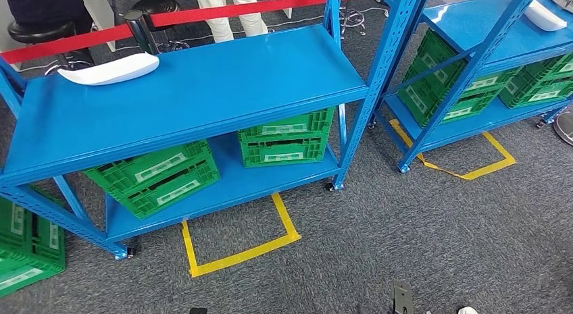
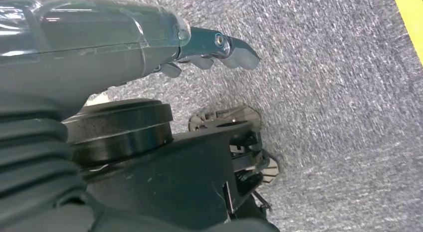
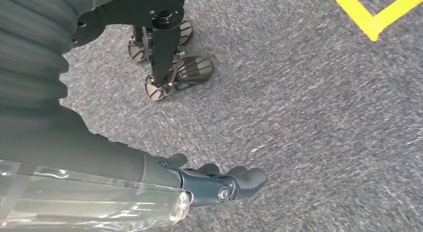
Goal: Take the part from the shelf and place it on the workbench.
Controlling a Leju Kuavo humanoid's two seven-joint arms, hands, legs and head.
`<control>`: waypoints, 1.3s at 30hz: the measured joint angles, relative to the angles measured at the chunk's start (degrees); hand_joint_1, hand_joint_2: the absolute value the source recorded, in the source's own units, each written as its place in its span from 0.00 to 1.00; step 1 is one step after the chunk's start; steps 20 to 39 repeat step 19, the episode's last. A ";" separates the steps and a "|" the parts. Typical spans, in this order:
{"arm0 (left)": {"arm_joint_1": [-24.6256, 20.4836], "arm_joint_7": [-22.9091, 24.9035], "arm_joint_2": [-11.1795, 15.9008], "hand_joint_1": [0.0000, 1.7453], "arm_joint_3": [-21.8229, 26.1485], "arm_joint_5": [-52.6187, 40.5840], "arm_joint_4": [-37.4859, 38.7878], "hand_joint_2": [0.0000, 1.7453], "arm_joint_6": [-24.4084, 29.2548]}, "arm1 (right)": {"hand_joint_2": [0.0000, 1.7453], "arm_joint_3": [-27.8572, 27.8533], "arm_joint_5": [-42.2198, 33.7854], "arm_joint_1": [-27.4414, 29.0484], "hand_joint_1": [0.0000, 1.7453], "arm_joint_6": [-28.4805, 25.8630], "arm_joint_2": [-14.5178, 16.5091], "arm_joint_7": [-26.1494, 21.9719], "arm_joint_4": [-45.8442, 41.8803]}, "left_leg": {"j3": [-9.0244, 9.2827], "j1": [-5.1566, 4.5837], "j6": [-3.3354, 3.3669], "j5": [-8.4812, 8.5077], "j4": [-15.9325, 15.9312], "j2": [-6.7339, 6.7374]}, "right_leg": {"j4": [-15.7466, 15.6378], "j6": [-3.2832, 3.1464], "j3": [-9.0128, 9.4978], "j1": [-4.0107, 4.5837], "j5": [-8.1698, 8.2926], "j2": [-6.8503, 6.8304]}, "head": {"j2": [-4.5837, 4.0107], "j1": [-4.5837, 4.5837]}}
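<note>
A white, elongated part [image 1: 108,69] lies on the top board of the blue shelf [image 1: 203,91], near its far left corner, in the head view. A second white part [image 1: 544,15] rests on the top of the other blue shelf [image 1: 473,23] at the right. My left hand [image 2: 209,52] hangs over grey carpet with its fingers loosely extended and nothing in them. My right hand [image 3: 214,179] also hangs over the carpet, fingers apart and holding nothing. Both hands are far from the shelves.
Green crates [image 1: 284,142] stand on the lower boards of both shelves, and one [image 1: 27,246] stands on the floor at the left. Yellow tape squares [image 1: 236,250] mark the carpet in front of each shelf. A red barrier band [image 1: 223,10], a stool and a person's legs [image 1: 233,13] are behind.
</note>
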 joint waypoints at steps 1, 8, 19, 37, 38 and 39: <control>0.00 0.28 0.01 0.00 0.00 -0.26 0.00 1.00 0.33 | 1.00 0.03 0.00 0.01 0.00 -0.11 0.02 0.39 0.02 | 0.00 -0.01 0.00 0.00 0.00 0.00 | -0.02 0.00 0.01 -0.01 0.00 0.00 | 0.00 0.01; -0.01 2.44 0.04 0.00 0.00 -1.71 0.00 1.00 1.56 | 1.00 0.14 -0.01 0.16 0.00 -1.15 0.21 2.39 0.25 | 0.01 -0.05 0.02 -0.01 0.00 -0.02 | -0.07 0.01 0.04 -0.09 0.00 0.00 | 0.00 0.03; -0.01 3.54 0.13 0.00 0.00 -1.83 0.00 1.00 1.69 | 1.00 0.56 0.09 0.24 0.00 -1.77 0.36 3.49 0.54 | 0.02 -0.05 0.02 -0.01 0.00 -0.07 | -0.08 0.01 0.06 -0.09 0.00 0.00 | 0.00 0.02; -0.01 3.54 0.13 0.00 0.00 -1.83 0.00 1.00 1.69 | 1.00 0.56 0.09 0.24 0.00 -1.77 0.36 3.49 0.54 | 0.02 -0.05 0.02 -0.01 0.00 -0.07 | -0.08 0.01 0.06 -0.09 0.00 0.00 | 0.00 0.02; -0.01 3.54 0.13 0.00 0.00 -1.83 0.00 1.00 1.69 | 1.00 0.56 0.09 0.24 0.00 -1.77 0.36 3.49 0.54 | 0.02 -0.05 0.02 -0.01 0.00 -0.07 | -0.08 0.01 0.06 -0.09 0.00 0.00 | 0.00 0.02; -0.01 3.54 0.13 0.00 0.00 -1.83 0.00 1.00 1.69 | 1.00 0.56 0.09 0.24 0.00 -1.77 0.36 3.49 0.54 | 0.02 -0.05 0.02 -0.01 0.00 -0.07 | -0.08 0.01 0.06 -0.09 0.00 0.00 | 0.00 0.02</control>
